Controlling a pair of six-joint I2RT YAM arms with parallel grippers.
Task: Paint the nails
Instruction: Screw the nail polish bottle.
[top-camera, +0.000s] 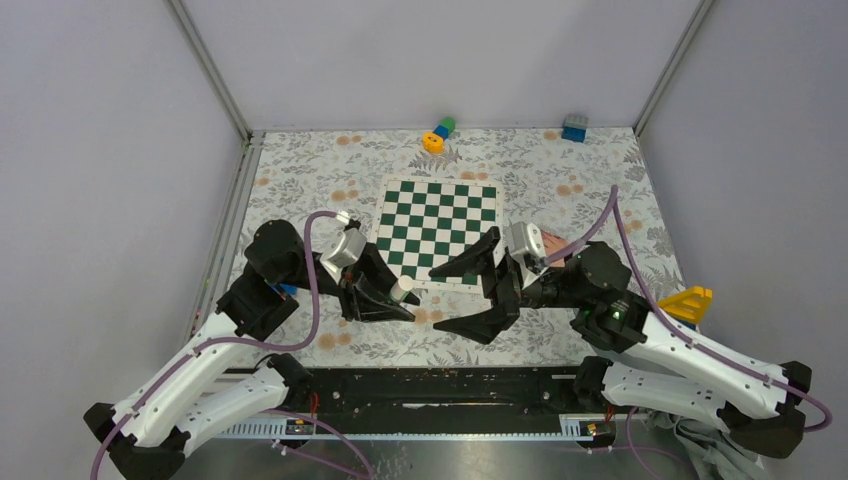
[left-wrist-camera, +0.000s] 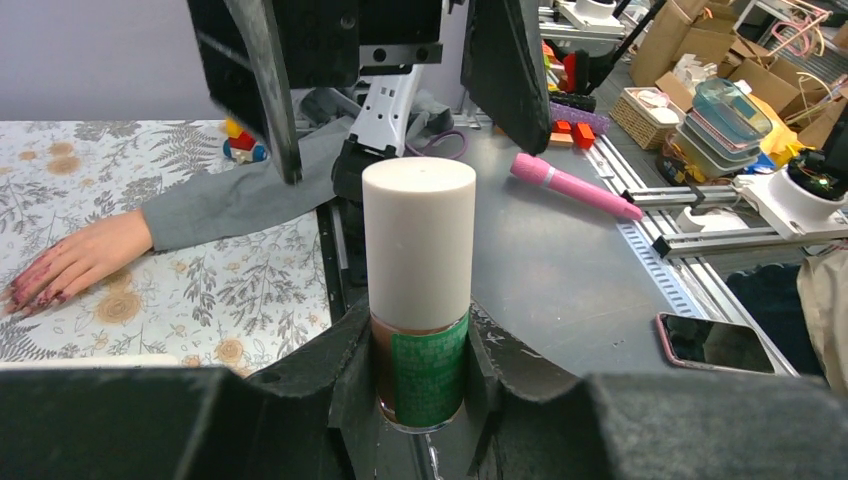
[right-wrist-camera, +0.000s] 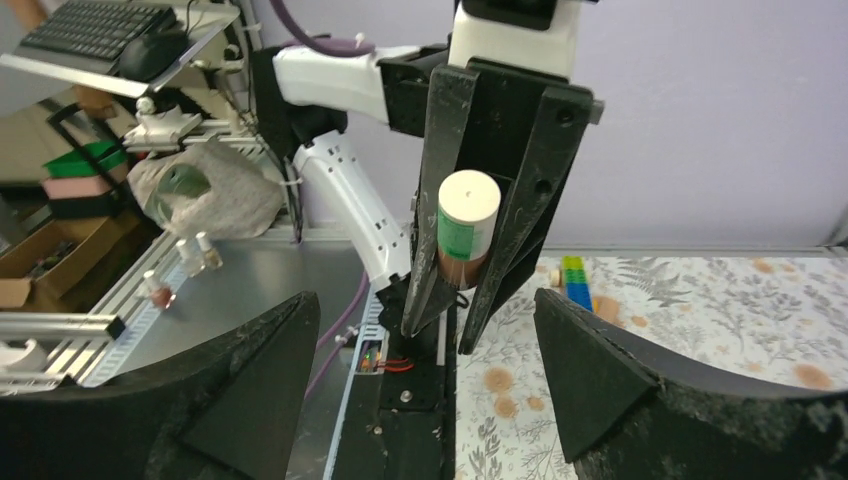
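A nail polish bottle (left-wrist-camera: 418, 270) with a white cap and a green label stands upright between the fingers of my left gripper (left-wrist-camera: 418, 322), which is shut on it. From above, the bottle (top-camera: 402, 290) is just off the chessboard's near left corner. My right gripper (top-camera: 457, 297) faces the bottle (right-wrist-camera: 465, 228) from the right, open wide and holding nothing. A light-skinned hand (left-wrist-camera: 85, 255) in a grey sleeve lies flat on the flowered cloth, and its reddish nails (left-wrist-camera: 30, 292) are small and smudged. From above, the right wrist hides most of the hand (top-camera: 553, 243).
A green and white chessboard (top-camera: 437, 230) lies mid-table. A yellow, green and blue toy (top-camera: 438, 133) and a blue brick (top-camera: 574, 127) sit at the back wall, and a yellow piece (top-camera: 688, 300) is by the right arm. Off the table are a pink tool (left-wrist-camera: 575, 187), a phone (left-wrist-camera: 715, 343) and small bottles (right-wrist-camera: 180, 265).
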